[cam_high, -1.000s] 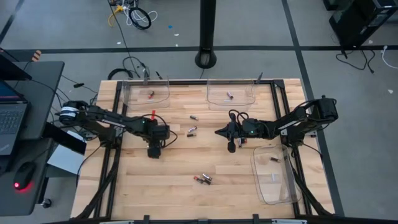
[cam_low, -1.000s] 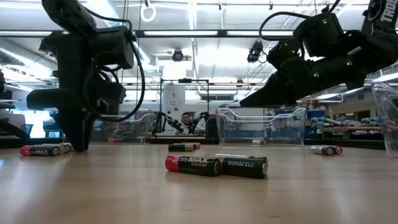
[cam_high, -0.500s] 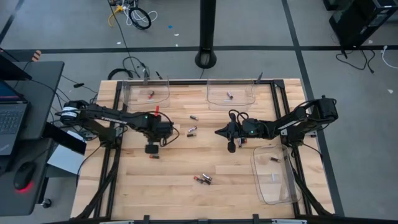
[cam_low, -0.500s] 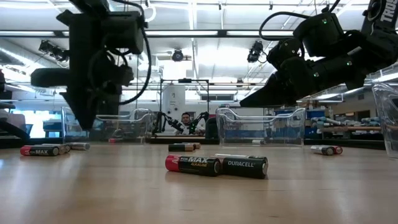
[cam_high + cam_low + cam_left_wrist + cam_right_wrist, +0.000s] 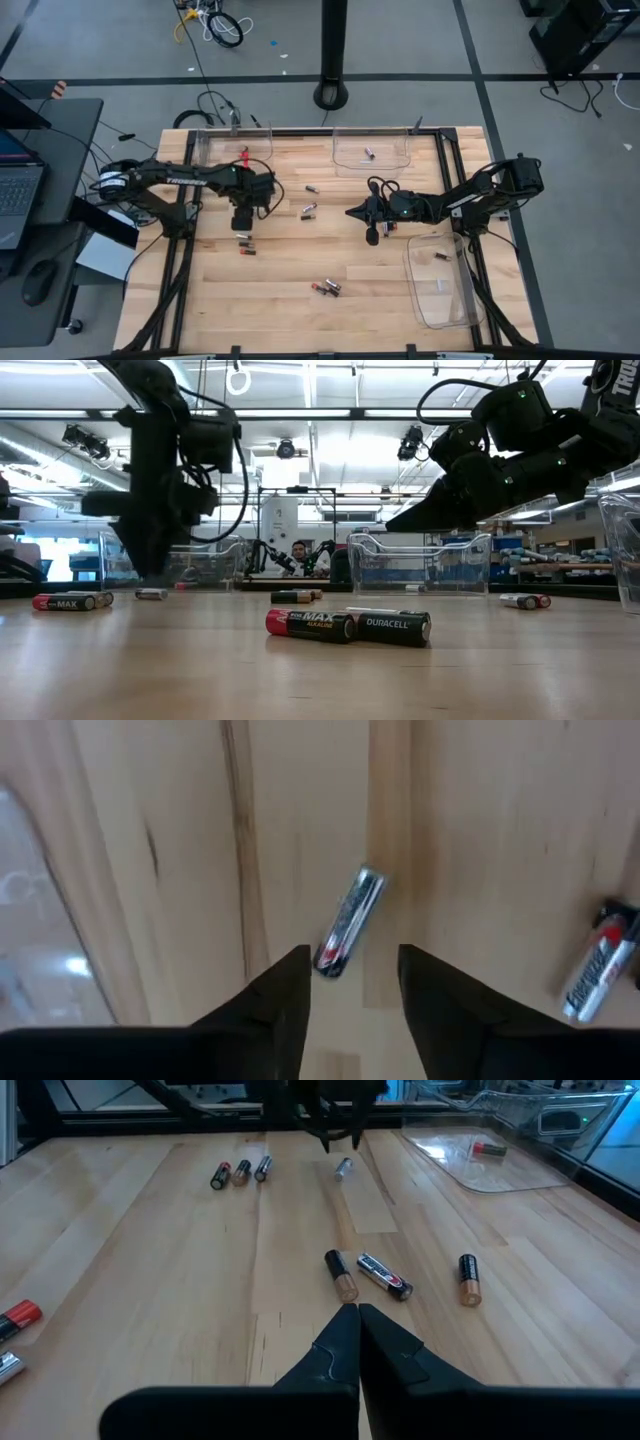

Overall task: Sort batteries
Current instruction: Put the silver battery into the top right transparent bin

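The left gripper (image 5: pixel 350 985) hangs spread above a silver battery (image 5: pixel 348 921) lying free near the table's (image 5: pixel 300 265) left edge; next comes descent and pinch; right gripper (image 5: pixel 358 1330) waits pressed together at mid-table.

Both arms are built of dark, matte black links with black cables looped along the joints. The left arm (image 5: pixel 190 180) carries white lettering on its forearm link. Each gripper ends in two tapered black fingers (image 5: pixel 280 1010).

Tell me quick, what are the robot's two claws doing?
Left gripper: open, empty, above a silver battery.
Right gripper: shut, holding nothing.
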Tool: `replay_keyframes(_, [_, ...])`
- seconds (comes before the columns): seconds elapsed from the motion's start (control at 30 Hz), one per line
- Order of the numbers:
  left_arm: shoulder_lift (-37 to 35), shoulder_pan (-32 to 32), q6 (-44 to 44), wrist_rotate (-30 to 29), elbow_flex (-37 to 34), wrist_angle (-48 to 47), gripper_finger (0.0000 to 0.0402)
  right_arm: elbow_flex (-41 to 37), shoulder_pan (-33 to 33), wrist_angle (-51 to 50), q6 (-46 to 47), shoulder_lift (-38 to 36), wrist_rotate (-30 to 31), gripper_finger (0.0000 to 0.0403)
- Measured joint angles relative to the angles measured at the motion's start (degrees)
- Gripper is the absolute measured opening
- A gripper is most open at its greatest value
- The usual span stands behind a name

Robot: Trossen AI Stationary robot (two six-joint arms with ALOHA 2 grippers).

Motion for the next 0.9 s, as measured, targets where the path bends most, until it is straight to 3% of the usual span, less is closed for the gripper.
replay_keyframes(0.2, [5.98,3.68,6.72,2.44,0.02,3.01,0.0163,0.0,0.0,0.02,-1.11,0.0,0.0,0.0009])
replay_keyframes(0.37, [11.49,4.86,7.47,2.51,0.72,3.01,0.0163,0.0,0.0,0.0,-1.35,0.0,-0.02,0.0009])
replay_keyframes(0.53, [12.2,4.83,7.66,2.45,2.03,2.06,0.0158,0.0,0.0,-0.05,-1.38,0.0,-0.04,0.0009])
replay_keyframes(0.9, [11.72,3.88,3.8,1.46,4.15,2.73,0.0043,0.0,0.06,-0.07,-1.27,0.0,-0.07,0.0009])
